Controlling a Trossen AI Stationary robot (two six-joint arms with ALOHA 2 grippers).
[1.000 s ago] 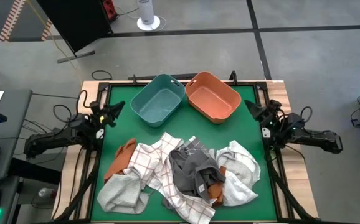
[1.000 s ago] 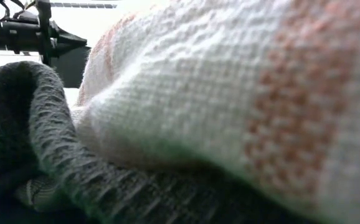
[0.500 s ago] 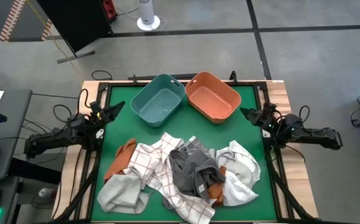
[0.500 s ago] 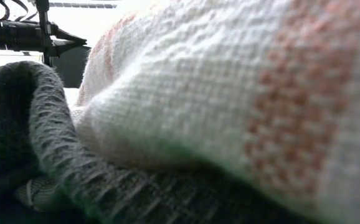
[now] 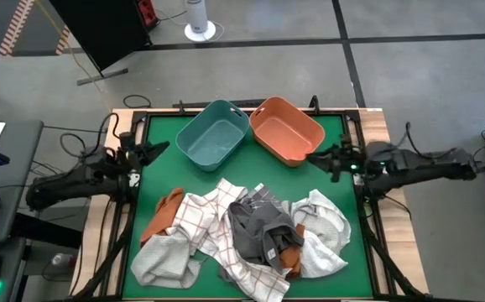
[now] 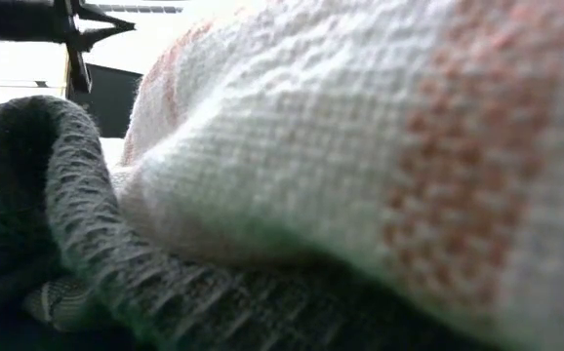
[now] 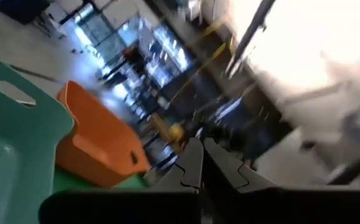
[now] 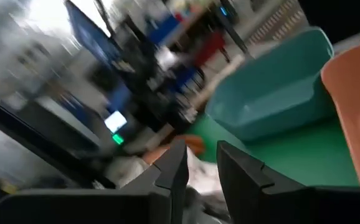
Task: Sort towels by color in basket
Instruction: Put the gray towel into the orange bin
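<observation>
Towels heaped on green tabletop
Towels [image 5: 247, 231] lie near the tabletop [image 5: 343, 189] front; grey floor [image 5: 410, 75] around. Left pincer [image 5: 160, 149] closed, empty; right pincer [image 5: 312, 157] narrowly parted, empty.

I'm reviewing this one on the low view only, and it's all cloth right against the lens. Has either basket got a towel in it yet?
Observer: No. From above, the teal basket and the orange basket both hold nothing; the towels lie in one pile on the green mat nearer the front edge.
Operator: Where are the arms?
Observer: The right gripper reaches in over the mat, just beside the orange basket, with its fingers parted and nothing between them.
Operator: And the left?
Observer: The left gripper sits at the mat's left edge near the teal basket, shut and holding nothing.
</observation>
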